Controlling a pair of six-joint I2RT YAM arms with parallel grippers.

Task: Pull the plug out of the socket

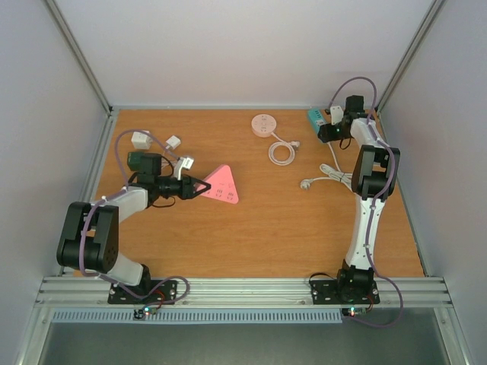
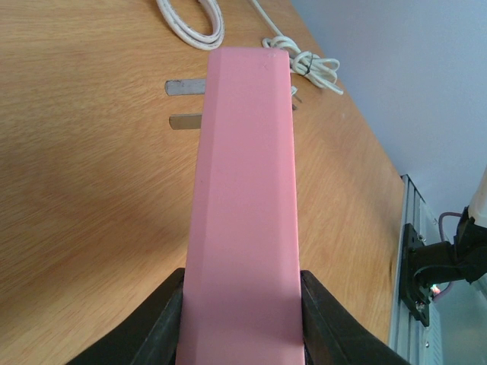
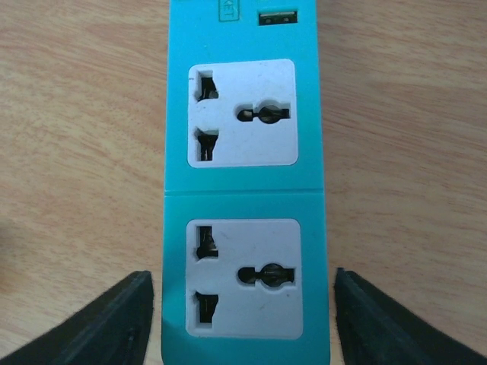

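Top external view: a pink triangular plastic block (image 1: 222, 185) is seen pinched at one corner by the left gripper (image 1: 202, 187), on the left half of the brown wooden table (image 1: 251, 228). A teal plastic power strip (image 1: 313, 117) is laid at the far right corner, well apart from the pink block, with the right gripper (image 1: 323, 128) placed directly over it. Between the two, one round white socket disc (image 1: 264, 124) is found beside one coiled white cable (image 1: 281, 153). One white plug (image 1: 307, 182) on a bundled cord lies near the right arm. Two small white adapters (image 1: 141, 140) are counted beyond the left arm.

Left wrist view: the pink block (image 2: 243, 190) is clamped between two black fingers (image 2: 156, 327), the jaws pressed against its sides. Two flat metal prongs (image 2: 185, 87) are shown projecting from its left side, low over the table.

Right wrist view: the teal strip (image 3: 243, 198) is framed between the spread fingers (image 3: 106, 323), each just beside one long edge; whether they touch cannot be told. Two white socket faces (image 3: 242, 112) and one USB port (image 3: 278, 17) are counted on it.
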